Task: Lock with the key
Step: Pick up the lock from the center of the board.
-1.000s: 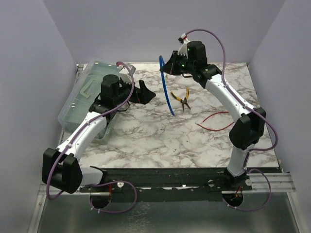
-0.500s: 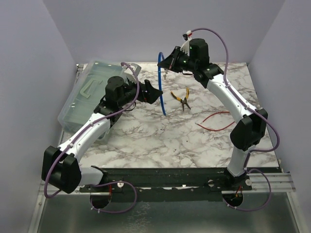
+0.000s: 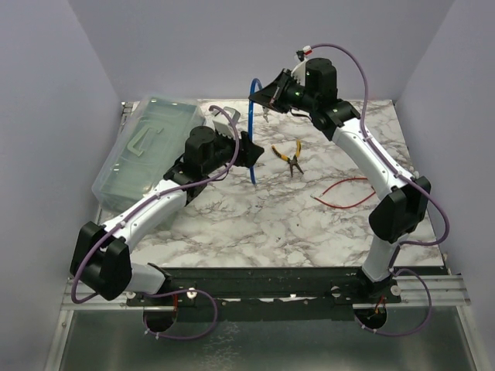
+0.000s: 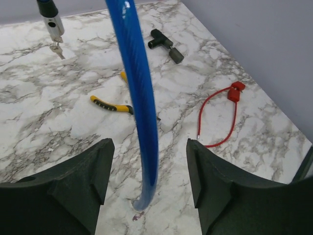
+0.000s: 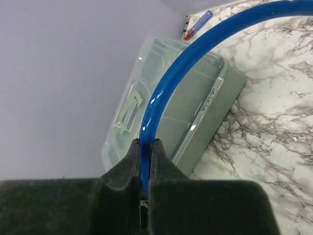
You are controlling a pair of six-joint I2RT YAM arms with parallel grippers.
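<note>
With the right gripper [image 5: 145, 161] pinched on the glossy blue plastic-coated cable loop [image 4: 139, 98] and that cable hanging untouched between the left gripper's [image 4: 149, 147] 2 wide jaws, an off-centre close could swing it, jolting the small silver key [image 4: 57, 49] dangling beyond the jaws.

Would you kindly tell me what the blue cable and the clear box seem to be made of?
Blue cable: likely a glossy plastic sheath, given its smooth sheen; the core is hidden. Box: translucent, faintly green moulded plastic; the compartments show through its lid.
</note>
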